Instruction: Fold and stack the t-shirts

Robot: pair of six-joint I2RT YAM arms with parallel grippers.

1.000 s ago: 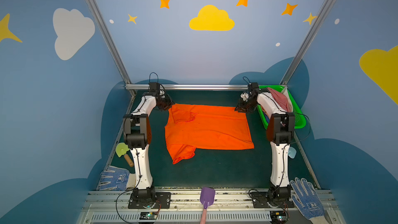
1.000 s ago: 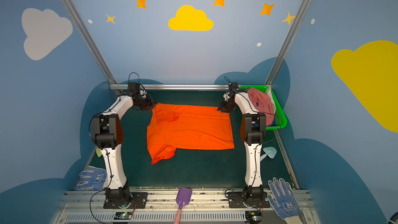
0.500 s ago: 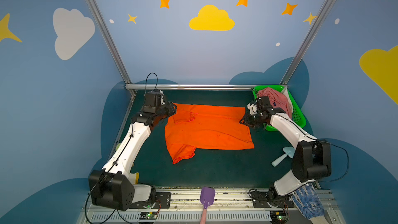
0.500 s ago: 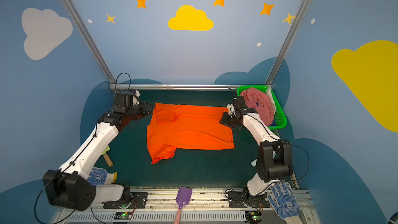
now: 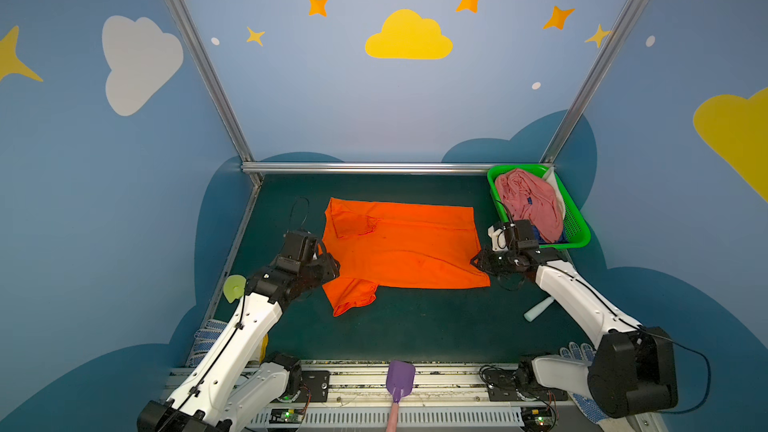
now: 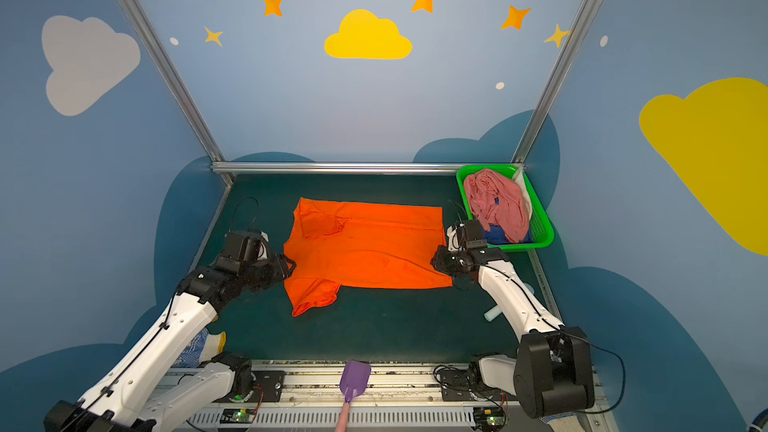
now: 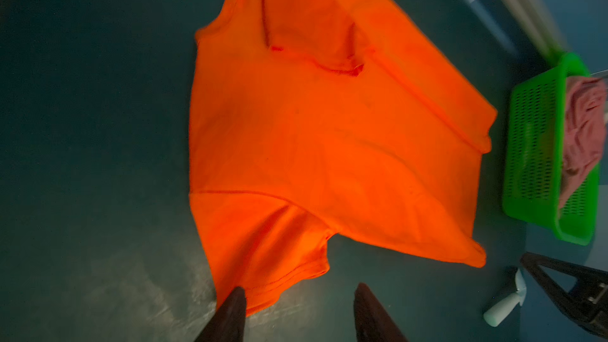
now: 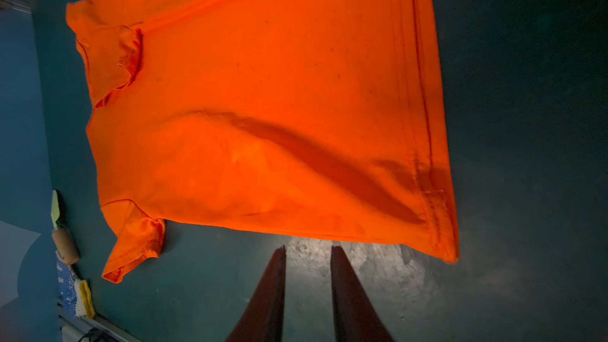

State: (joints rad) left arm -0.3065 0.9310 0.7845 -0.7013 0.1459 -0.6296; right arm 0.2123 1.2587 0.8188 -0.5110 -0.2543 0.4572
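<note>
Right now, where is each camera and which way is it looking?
Top views: high up in front, looking down and away; both arms show, with the left gripper and right gripper at the two ends of the shirt.
Left wrist: on the left arm, looking past its open gripper across the shirt to the basket.
Right wrist: on the right arm, looking past its open gripper across the shirt toward its sleeves.
Shared: all see the shirt; top views and left wrist share the basket.
</note>
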